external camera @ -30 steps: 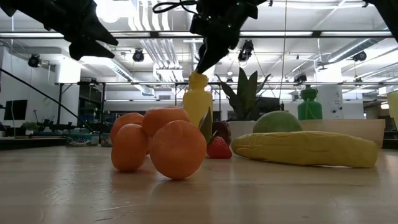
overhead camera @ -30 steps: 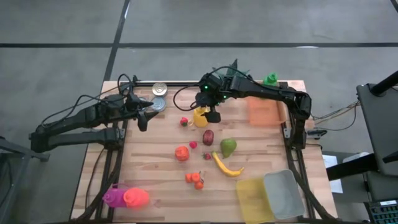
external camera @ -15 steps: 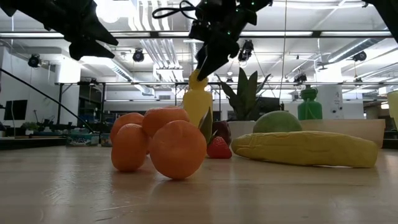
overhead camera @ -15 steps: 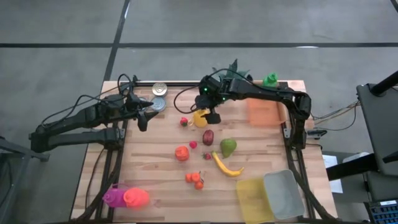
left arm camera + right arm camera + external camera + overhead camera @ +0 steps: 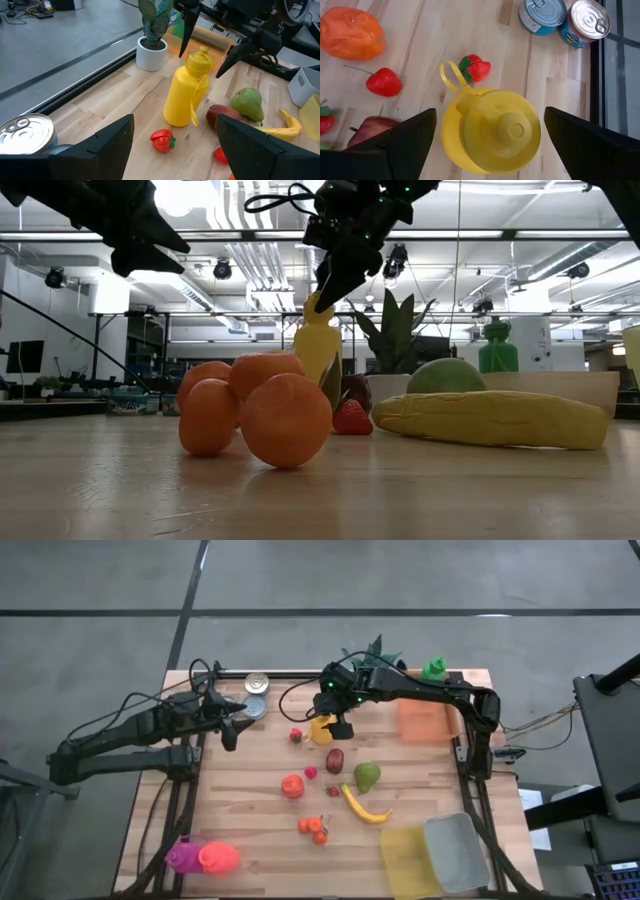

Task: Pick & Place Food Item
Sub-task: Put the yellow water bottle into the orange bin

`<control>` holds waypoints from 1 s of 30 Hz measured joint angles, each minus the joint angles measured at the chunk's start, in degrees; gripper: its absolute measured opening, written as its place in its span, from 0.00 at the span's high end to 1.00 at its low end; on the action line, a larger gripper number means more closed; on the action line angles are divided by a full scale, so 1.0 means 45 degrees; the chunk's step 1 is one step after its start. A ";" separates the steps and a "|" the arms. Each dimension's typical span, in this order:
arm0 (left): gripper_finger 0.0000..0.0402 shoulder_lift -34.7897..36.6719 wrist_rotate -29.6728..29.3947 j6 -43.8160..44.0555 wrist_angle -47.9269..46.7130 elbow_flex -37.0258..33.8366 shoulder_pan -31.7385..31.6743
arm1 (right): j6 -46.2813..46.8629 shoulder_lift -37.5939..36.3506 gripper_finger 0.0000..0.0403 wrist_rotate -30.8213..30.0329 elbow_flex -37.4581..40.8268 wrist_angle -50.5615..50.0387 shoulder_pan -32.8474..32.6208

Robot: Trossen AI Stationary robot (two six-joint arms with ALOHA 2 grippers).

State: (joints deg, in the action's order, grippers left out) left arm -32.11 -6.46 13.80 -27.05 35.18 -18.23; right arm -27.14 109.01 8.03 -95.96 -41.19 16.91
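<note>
Two fingers of the right gripper [image 5: 333,722] stand apart above the upright yellow bottle [image 5: 322,729], mid-table beside a strawberry [image 5: 296,735]. Left gripper [image 5: 236,724] waits, fingers apart, near the cans [image 5: 256,684].

Potted plant [image 5: 152,30] beside orange tray [image 5: 422,721], table's [image 5: 250,820] far edge.

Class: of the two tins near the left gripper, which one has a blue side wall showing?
The tin nearer the yellow bottle; the other tin lies farther from it, showing a blue and orange side.

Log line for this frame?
right gripper: open, straddling yellow bottle cap, no grip | left gripper: idle near cans
</note>
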 joint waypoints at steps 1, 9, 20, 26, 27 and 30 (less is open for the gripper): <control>0.29 0.0003 -0.0001 0.0000 0.0000 0.0000 -0.0001 | -0.0005 0.0000 0.09 0.0000 0.0000 0.0000 0.0000; 0.29 0.0003 -0.0002 0.0005 0.0000 0.0000 0.0002 | 0.0044 -0.0002 0.09 -0.0105 0.0005 -0.0005 0.0000; 0.29 0.0002 0.0000 0.0004 0.0000 0.0000 0.0002 | 0.0033 -0.0002 0.09 -0.0108 0.0024 -0.0063 -0.0005; 0.29 0.0003 -0.0005 0.0002 0.0000 0.0000 -0.0003 | 0.0034 -0.0005 0.13 -0.0139 0.0029 -0.0063 -0.0005; 0.29 0.0003 -0.0002 0.0001 0.0000 0.0000 0.0001 | 0.0032 -0.0005 0.15 -0.0144 0.0029 -0.0063 -0.0005; 0.29 0.0001 -0.0002 0.0002 0.0000 0.0000 -0.0002 | 0.0032 -0.0005 0.23 -0.0146 0.0029 -0.0063 -0.0005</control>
State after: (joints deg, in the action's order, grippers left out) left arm -32.11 -6.47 13.81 -27.05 35.18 -18.24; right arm -26.99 108.99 7.38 -95.83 -41.47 16.88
